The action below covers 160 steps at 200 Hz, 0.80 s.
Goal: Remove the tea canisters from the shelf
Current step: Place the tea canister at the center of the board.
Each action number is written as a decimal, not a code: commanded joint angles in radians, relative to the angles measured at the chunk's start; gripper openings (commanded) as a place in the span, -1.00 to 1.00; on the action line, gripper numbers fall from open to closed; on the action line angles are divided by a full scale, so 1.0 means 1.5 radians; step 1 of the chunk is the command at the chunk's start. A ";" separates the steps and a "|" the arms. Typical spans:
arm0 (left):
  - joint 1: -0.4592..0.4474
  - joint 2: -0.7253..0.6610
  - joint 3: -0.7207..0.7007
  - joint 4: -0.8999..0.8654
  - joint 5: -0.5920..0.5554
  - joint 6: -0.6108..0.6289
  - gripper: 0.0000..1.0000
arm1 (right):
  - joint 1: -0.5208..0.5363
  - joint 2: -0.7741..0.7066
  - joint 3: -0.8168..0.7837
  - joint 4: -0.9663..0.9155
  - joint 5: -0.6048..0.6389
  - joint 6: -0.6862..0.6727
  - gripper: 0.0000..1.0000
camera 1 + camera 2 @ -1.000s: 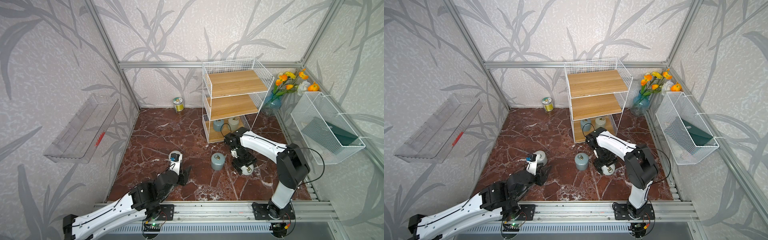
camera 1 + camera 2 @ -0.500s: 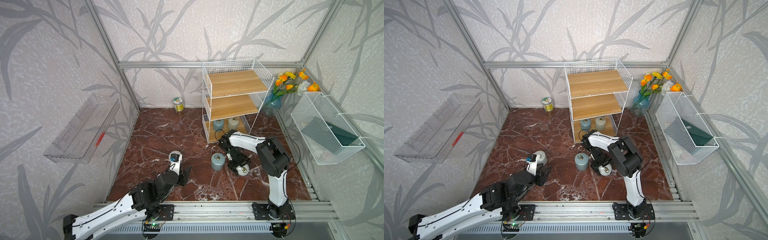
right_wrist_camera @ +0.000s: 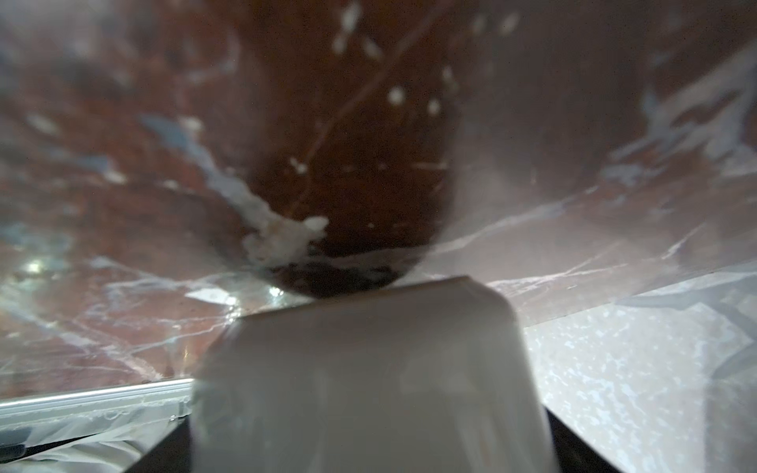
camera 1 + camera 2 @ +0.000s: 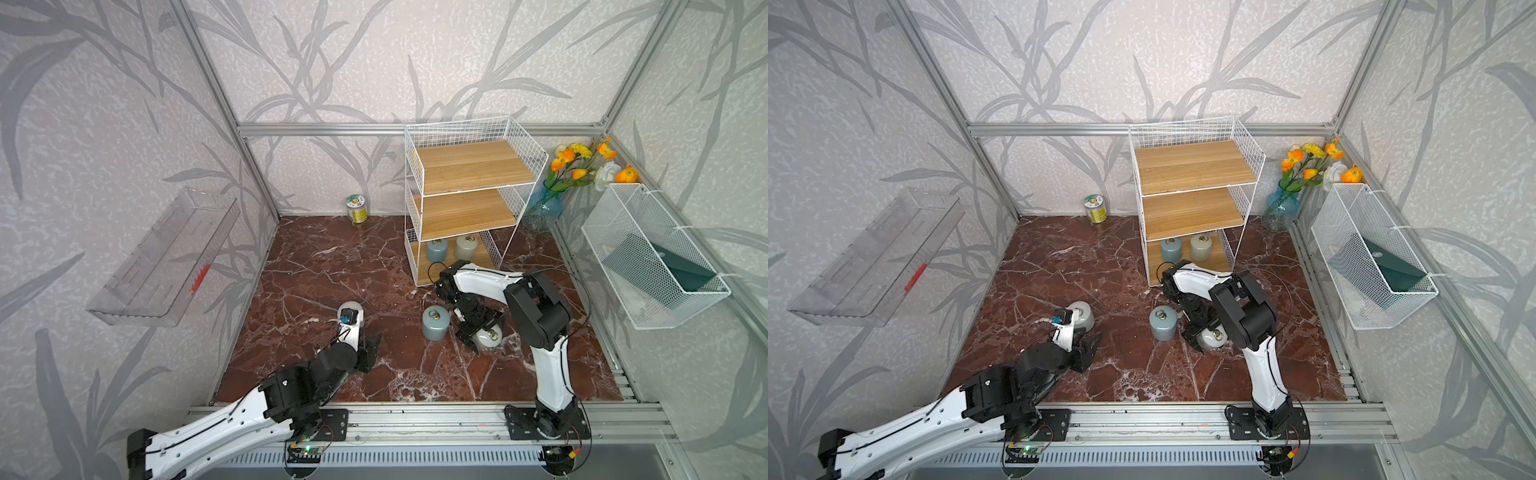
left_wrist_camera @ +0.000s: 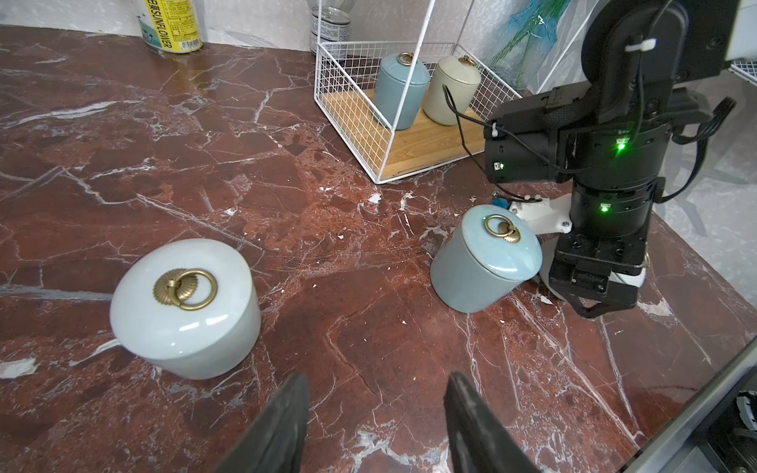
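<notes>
A green-and-yellow labelled tin (image 4: 356, 209) stands on the red-brown marble counter (image 4: 332, 266) against the back wall. In the back right corner a blue glass vase (image 4: 542, 210) holds orange, yellow and white flowers (image 4: 582, 162). A clear plastic tray (image 4: 166, 257) hangs on the left wall. A white mesh basket (image 4: 623, 257) on the right wall holds a dark green flat item (image 4: 681, 270).

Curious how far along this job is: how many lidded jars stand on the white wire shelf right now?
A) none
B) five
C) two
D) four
C: a blue-grey canister and a beige canister stand side by side on the bottom board of the shelf; no other shows on it.
</notes>
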 commanded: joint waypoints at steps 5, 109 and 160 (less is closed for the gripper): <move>0.001 -0.004 -0.013 -0.006 -0.016 -0.009 0.10 | 0.009 0.014 0.017 0.012 0.017 0.005 1.00; 0.002 -0.002 -0.011 -0.009 -0.017 -0.009 0.10 | 0.020 -0.166 0.049 0.110 0.128 0.070 0.98; 0.002 0.026 0.008 -0.004 -0.015 0.000 0.10 | 0.001 -0.371 -0.111 0.295 0.111 0.090 0.98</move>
